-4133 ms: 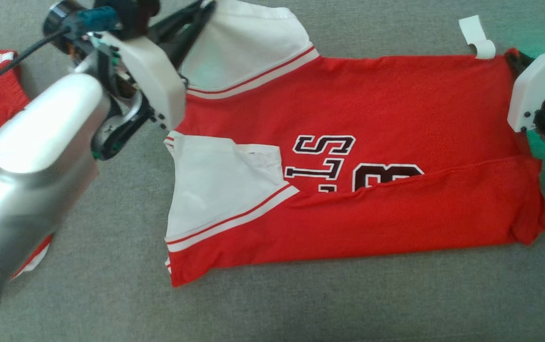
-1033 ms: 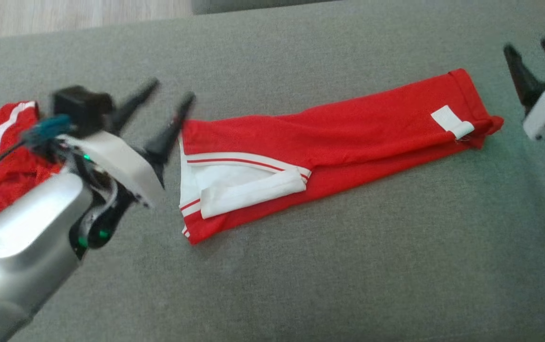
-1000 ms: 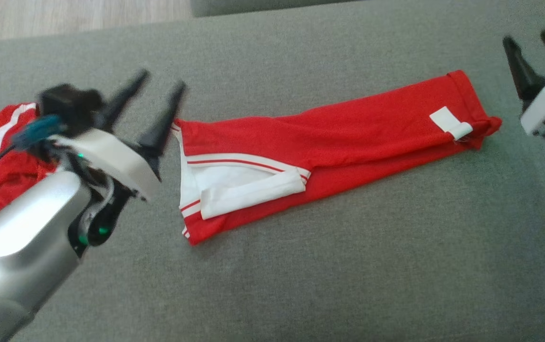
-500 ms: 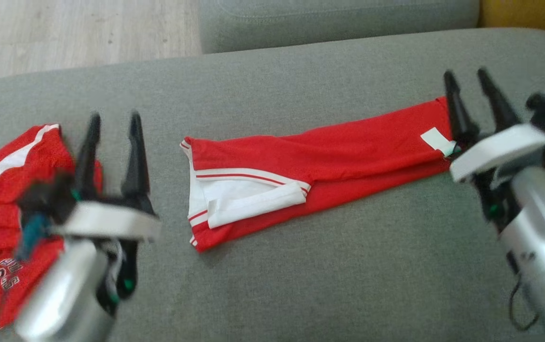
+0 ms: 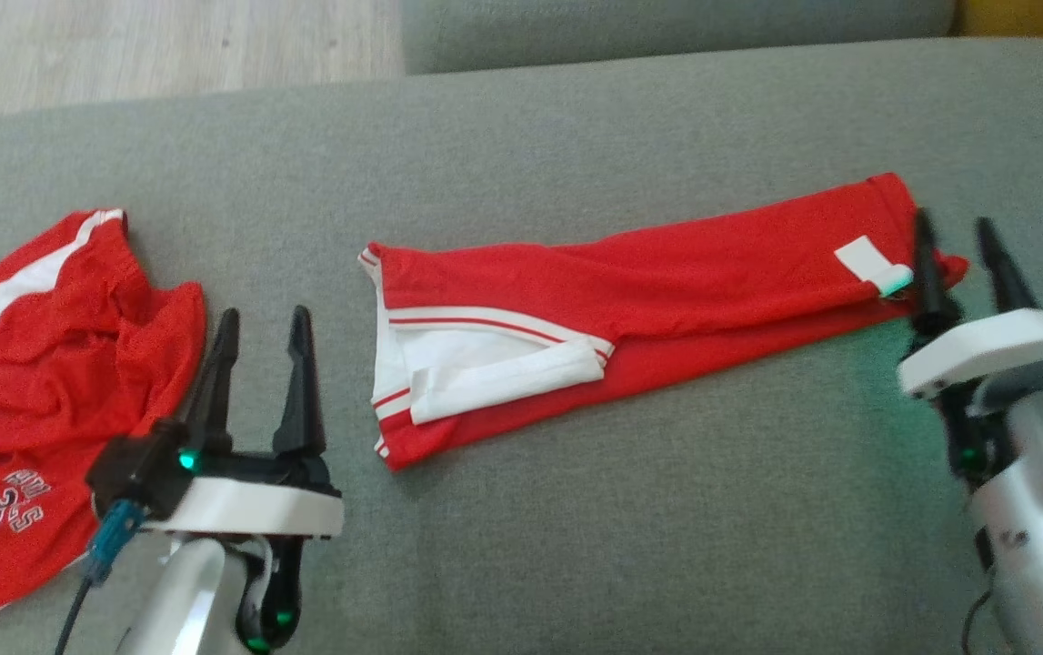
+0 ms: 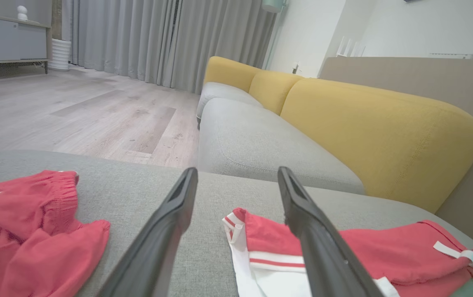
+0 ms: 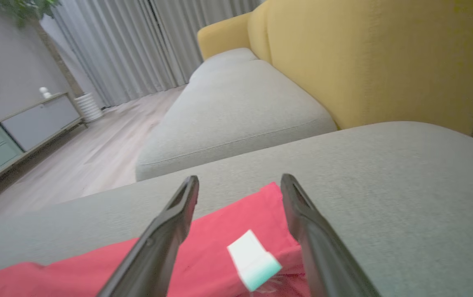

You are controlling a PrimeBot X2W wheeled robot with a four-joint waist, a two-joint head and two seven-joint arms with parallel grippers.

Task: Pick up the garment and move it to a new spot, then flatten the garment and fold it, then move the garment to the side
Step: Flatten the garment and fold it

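Holding both grippers empty, we are looking down at the garment [image 5: 666, 282], which is lying folded into a long red strip across the grey cushion [image 5: 576, 546], with white sleeve fabric showing at its left end. Our left gripper [image 5: 265, 314] is hovering near that end, apart from the cloth, jaws standing wide. Our right gripper [image 5: 951, 220] is sitting at the opposite end, jaws equally wide, framing the white tag [image 7: 252, 258]; we cannot tell whether its fingers are touching fabric. A second red garment [image 5: 48, 364] is lying crumpled beside our left gripper.
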